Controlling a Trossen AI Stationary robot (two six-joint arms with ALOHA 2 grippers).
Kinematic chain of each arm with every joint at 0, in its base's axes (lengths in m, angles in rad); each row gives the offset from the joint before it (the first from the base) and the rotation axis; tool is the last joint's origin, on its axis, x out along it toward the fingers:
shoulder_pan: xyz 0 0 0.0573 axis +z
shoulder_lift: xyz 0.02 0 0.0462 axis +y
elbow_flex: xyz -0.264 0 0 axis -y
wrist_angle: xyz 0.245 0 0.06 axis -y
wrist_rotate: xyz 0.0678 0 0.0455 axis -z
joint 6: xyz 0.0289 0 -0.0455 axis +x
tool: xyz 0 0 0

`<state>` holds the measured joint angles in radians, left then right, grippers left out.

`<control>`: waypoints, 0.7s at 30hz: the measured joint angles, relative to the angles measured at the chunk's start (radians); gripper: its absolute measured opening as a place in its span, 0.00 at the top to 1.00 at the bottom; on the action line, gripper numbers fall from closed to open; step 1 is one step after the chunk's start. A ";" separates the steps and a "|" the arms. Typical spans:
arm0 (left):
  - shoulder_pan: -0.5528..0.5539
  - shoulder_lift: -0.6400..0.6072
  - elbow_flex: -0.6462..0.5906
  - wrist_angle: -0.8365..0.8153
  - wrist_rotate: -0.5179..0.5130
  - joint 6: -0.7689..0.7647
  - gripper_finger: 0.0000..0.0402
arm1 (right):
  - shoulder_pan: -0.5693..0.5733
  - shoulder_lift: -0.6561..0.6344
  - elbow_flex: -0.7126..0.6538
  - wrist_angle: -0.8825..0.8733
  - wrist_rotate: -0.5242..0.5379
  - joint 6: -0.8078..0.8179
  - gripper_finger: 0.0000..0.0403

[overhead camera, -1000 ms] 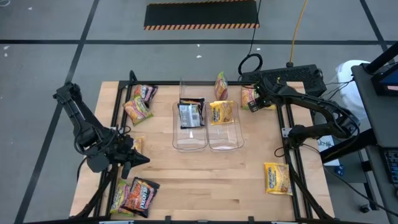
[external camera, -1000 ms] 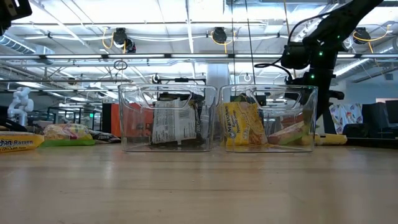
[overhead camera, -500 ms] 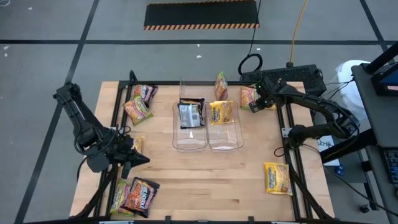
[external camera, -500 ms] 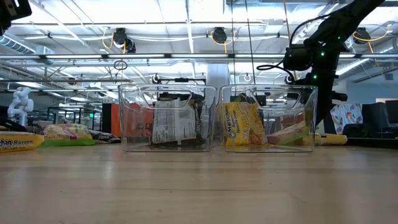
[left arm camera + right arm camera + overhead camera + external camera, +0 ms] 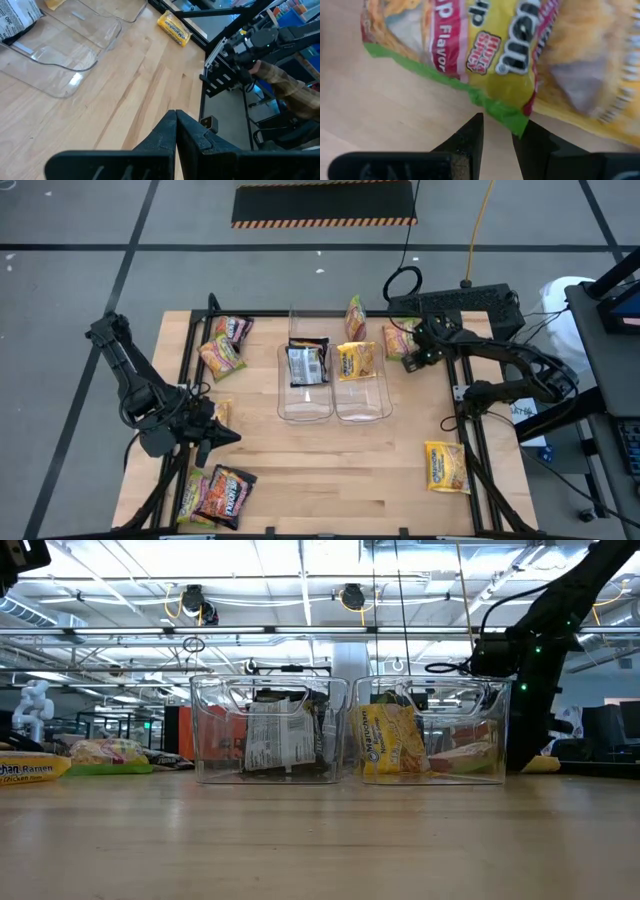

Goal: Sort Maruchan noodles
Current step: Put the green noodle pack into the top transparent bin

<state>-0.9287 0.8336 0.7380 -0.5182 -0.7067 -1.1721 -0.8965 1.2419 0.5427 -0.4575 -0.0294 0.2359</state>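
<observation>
One pink-green noodle packet [image 5: 485,55] lies just beyond right gripper [image 5: 496,131].

Glossy plastic noodle packets [image 5: 223,493]; clear plastic bins [image 5: 334,408]; smooth pale wood table [image 5: 330,470]; matt black pincer fingers [image 5: 470,137].

The scene is evenly and brightly lit from overhead ceiling lamps [image 5: 352,595], which are seen flaring in the low view. Only soft, short shadows are cast on the tabletop [image 5: 330,465]. Glare is caught on the clear bins [image 5: 270,730]. In the right wrist view, the pink-green packet [image 5: 485,45] is rendered fairly sharp, its lettering readable.
</observation>
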 joint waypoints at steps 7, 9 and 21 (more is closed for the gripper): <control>0.000 0.000 0.000 0.000 0.000 -0.032 0.98 | 0.002 -0.009 -0.006 -0.002 0.000 0.006 0.77; 0.000 0.000 0.000 0.000 0.000 -0.031 0.98 | 0.002 -0.026 -0.006 -0.009 0.001 -0.002 0.78; 0.000 0.000 0.000 0.000 0.000 -0.031 0.98 | 0.028 -0.231 -0.006 -0.067 0.054 -0.124 0.88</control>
<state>-0.9287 0.8337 0.7380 -0.5179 -0.7063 -1.2029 -0.8688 1.0105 0.5365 -0.5244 0.0242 0.1115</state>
